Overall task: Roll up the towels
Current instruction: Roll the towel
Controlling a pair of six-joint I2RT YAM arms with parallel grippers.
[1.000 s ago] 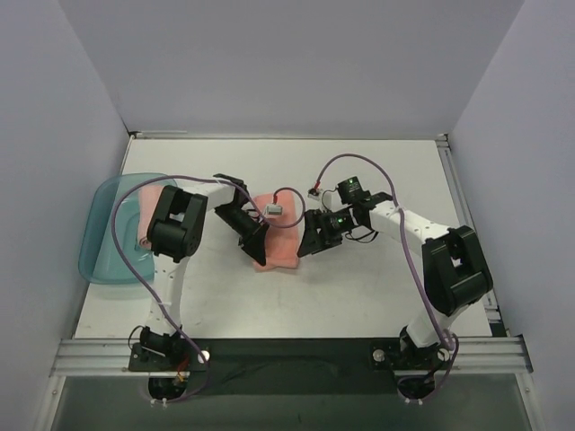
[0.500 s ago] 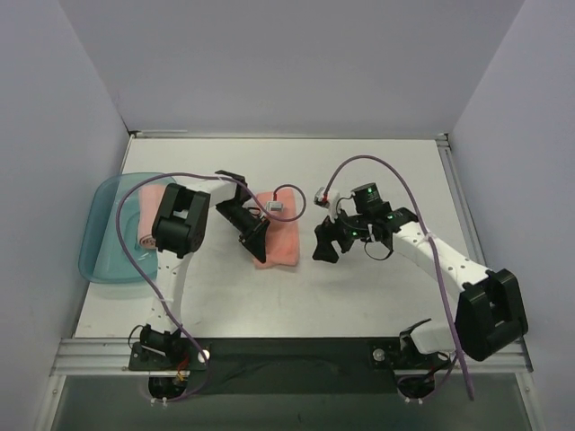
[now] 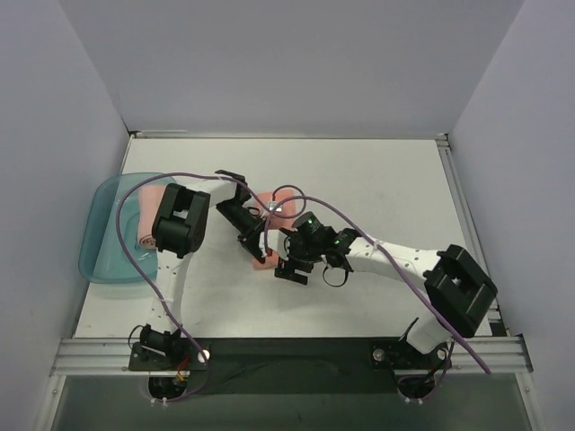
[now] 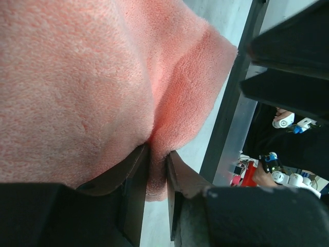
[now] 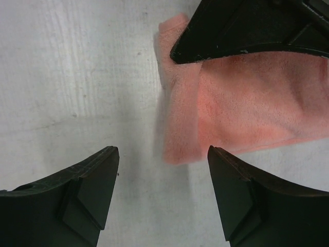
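Note:
A salmon-pink towel (image 3: 264, 262) lies on the white table, mostly hidden by both arms in the top view. My left gripper (image 3: 254, 241) is shut on a raised fold at the towel's left edge; in the left wrist view the towel (image 4: 77, 77) fills the left and upper middle of the frame with the gripper (image 4: 158, 154) pinching that fold. My right gripper (image 3: 289, 269) is open and empty, low over the towel's near-right corner. In the right wrist view the gripper (image 5: 162, 152) straddles that corner of the towel (image 5: 247, 108). Another pink towel (image 3: 144, 220) lies in the tray.
A translucent teal tray (image 3: 97, 251) stands at the table's left edge. A purple cable (image 3: 359, 242) runs along the right arm over the towel. The left gripper's dark finger (image 5: 247, 31) lies across the top of the right wrist view.
My right arm has swung left from the towel's right side to its near-right corner, gripper open. My left gripper has stayed shut on the towel.

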